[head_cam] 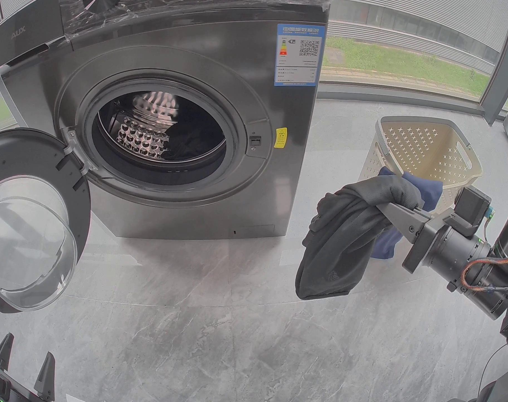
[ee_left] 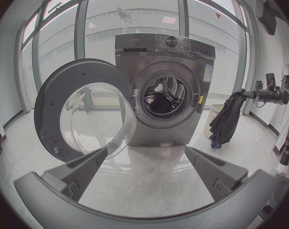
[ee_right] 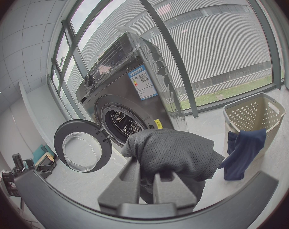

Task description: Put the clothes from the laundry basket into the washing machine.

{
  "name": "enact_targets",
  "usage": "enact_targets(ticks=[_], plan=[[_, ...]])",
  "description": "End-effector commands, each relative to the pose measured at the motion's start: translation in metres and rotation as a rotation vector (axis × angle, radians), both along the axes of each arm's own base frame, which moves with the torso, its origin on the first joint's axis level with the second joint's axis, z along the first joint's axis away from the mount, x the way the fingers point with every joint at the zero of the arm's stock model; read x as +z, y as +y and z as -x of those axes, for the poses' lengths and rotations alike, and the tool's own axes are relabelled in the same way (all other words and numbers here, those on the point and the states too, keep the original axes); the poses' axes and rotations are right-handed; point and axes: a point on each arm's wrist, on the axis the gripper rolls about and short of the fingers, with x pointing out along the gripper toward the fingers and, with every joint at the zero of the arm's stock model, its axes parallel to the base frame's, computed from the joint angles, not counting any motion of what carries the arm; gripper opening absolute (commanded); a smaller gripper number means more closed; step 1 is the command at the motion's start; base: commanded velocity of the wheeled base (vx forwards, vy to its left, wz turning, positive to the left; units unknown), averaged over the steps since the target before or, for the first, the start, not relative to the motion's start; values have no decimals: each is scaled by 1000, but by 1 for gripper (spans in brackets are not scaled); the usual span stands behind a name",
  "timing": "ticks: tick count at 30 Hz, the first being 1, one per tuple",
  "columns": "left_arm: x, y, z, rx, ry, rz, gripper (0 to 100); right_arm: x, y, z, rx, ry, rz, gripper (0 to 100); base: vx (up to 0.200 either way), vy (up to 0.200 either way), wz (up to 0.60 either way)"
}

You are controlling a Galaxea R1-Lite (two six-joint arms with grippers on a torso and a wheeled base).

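A grey washing machine (head_cam: 209, 57) stands ahead with its round door (head_cam: 30, 219) swung open to the left; dark cloth lies inside the drum (head_cam: 159, 132). My right gripper (head_cam: 402, 210) is shut on a dark grey garment (head_cam: 343, 241) that hangs in the air right of the machine, in front of the beige laundry basket (head_cam: 433, 146). A blue garment (head_cam: 427, 188) drapes over the basket's near rim. The right wrist view has the grey garment (ee_right: 173, 150) bunched over the fingers. My left gripper (head_cam: 25, 364) sits low at the front left, open and holding nothing.
Grey marble floor (head_cam: 209, 319) stretches between me and the machine. The open door juts out on the left. Glass window walls (head_cam: 421, 40) run behind the machine and basket.
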Motion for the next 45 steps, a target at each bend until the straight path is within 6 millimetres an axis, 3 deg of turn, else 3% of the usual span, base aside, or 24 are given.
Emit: enact_targets(ticks=[1, 5, 11, 20, 33, 45], plan=[[-5, 0, -1, 1, 10, 1, 100, -2, 3, 2, 23, 19, -13, 0, 0, 0, 0], [-5, 0, -1, 1, 10, 1, 100, 0, 16, 0, 65, 21, -25, 0, 0, 0, 0], [-5, 0, -1, 1, 10, 0, 100, -3, 16, 0, 66, 43, -39, 0, 0, 0, 0], [-5, 0, -1, 1, 9, 0, 100, -4, 16, -4, 58, 57, -49, 0, 0, 200, 0], [-5, 0, -1, 1, 9, 3, 100, -22, 27, -6, 120, 154, -50, 0, 0, 0, 0], [-5, 0, -1, 1, 9, 0, 100, -29, 12, -18, 183, 194, -46, 0, 0, 0, 0]])
